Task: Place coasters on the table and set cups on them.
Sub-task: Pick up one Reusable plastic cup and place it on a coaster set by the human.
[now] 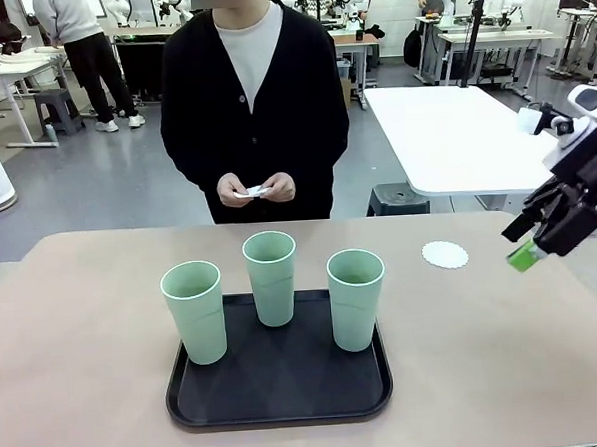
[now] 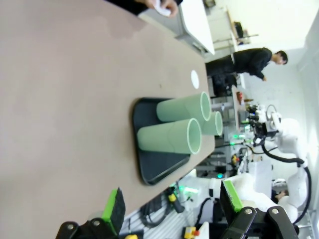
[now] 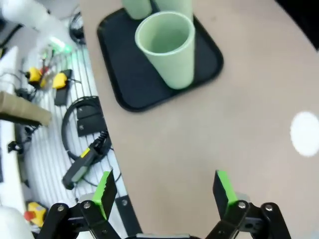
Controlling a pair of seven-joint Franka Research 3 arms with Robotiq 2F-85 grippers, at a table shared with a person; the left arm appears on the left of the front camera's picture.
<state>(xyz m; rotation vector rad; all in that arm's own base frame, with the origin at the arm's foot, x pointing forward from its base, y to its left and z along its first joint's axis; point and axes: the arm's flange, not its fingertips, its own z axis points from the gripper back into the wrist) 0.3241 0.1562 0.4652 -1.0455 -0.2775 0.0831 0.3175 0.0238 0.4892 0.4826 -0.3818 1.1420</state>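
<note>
On tray (image 1: 288,409), three cups (image 1: 271,277) (one coaster (image 1: 445,254) beside)

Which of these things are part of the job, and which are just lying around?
In the job:
three cups
black tray under them
one coaster on the table
white piece the person holds

Lying about:
white table behind
grey stool
yellow tools

three cups (image 1: 270,275), one black tray (image 1: 277,390), one coaster (image 1: 445,254) on the table (image 1: 84,325), at two o'clock from the tray.
</note>
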